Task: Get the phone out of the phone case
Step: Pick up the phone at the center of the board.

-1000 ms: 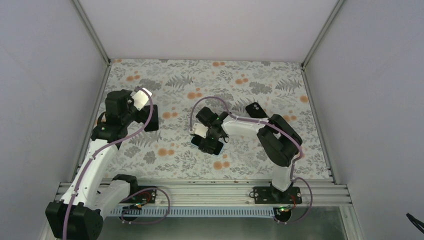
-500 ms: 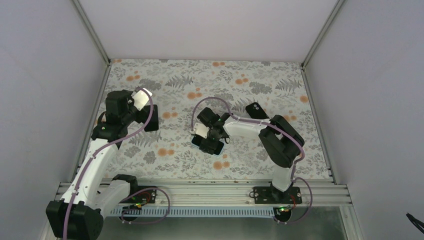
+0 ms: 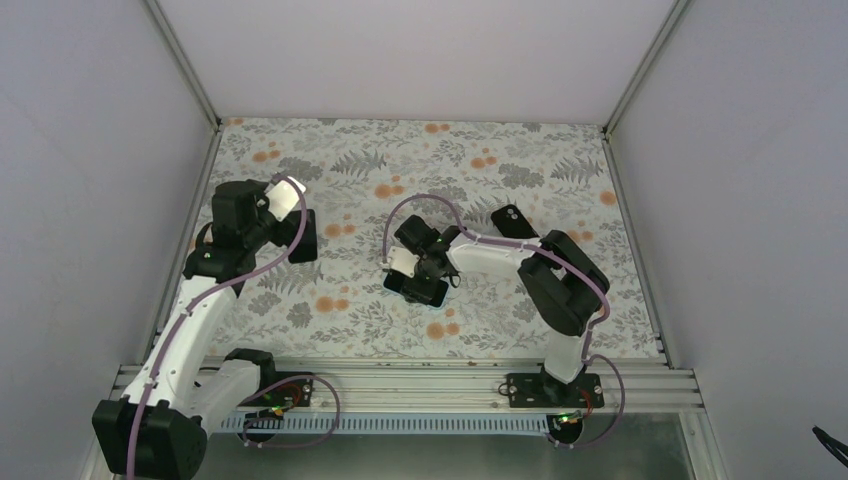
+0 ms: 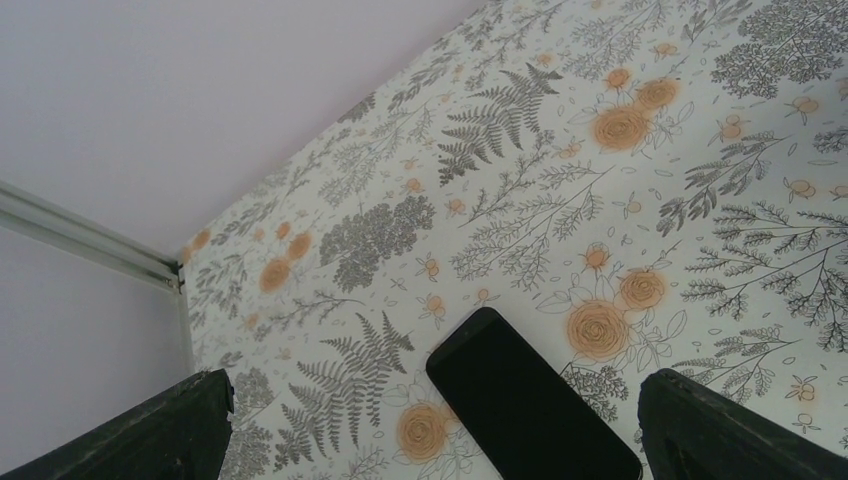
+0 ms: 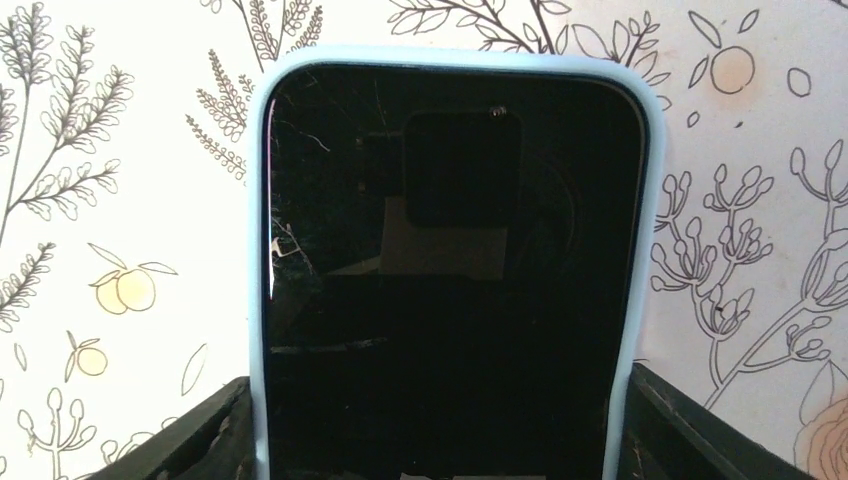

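Phone: the phone (image 5: 450,270) lies screen up near the middle of the floral surface (image 3: 360,160), seated in its light-blue phone case (image 5: 258,300).
Long axis: it runs straight out ahead of the right hand (image 5: 442,395), with the far end of the case pointing away from the wrist.
Right hand: directly over the middle of the phone. Its fingers (image 5: 190,435) sit hard against both long edges and appear to be pinching the case across its width, though actual contact is hard to confirm.
Nearer arm: the right, by a wide margin.
Left hand: the left hand (image 4: 432,385) is spread wide and well apart from the phone, hovering over a separate black slab (image 4: 530,405) on the surface.
Next move: probably needs the case pinned while the phone is levered out along that axis.
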Controlling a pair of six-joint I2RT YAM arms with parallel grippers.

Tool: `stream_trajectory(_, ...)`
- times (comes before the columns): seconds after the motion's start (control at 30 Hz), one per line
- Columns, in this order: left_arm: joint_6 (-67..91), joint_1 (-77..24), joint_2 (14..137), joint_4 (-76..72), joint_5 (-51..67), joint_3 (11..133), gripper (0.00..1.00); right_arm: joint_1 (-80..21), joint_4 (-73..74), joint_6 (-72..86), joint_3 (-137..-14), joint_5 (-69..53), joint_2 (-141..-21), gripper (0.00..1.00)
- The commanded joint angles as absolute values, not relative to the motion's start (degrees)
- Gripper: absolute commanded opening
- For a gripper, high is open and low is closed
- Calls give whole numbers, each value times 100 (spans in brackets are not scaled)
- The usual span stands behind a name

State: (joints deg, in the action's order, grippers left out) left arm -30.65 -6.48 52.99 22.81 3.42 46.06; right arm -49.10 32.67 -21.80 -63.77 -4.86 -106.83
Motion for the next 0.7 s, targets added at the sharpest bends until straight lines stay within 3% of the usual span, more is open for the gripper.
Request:
stream_trajectory(0.0, -2999, -595, 5351, 2246, 567, 4674, 100, -4860, 3972, -2431, -5875, 491, -11414, 53)
stream_trajectory(0.3, -3038, -589, 6561, 3611, 2573, 5601, 100, -4819, 3657, -2685, -6140, 438, -10775, 50)
stream_trajectory(0.43, -3121, -588, 7358, 4502, 3544, 6378, 100, -4807, 3667, -2668, -6409, 439, -10530, 43)
stream_trajectory(0.67, -3322, -581, 8948, 5687, 4887, 7435, 100, -4815, 3835, -2644, -6833, 411, -10280, 44)
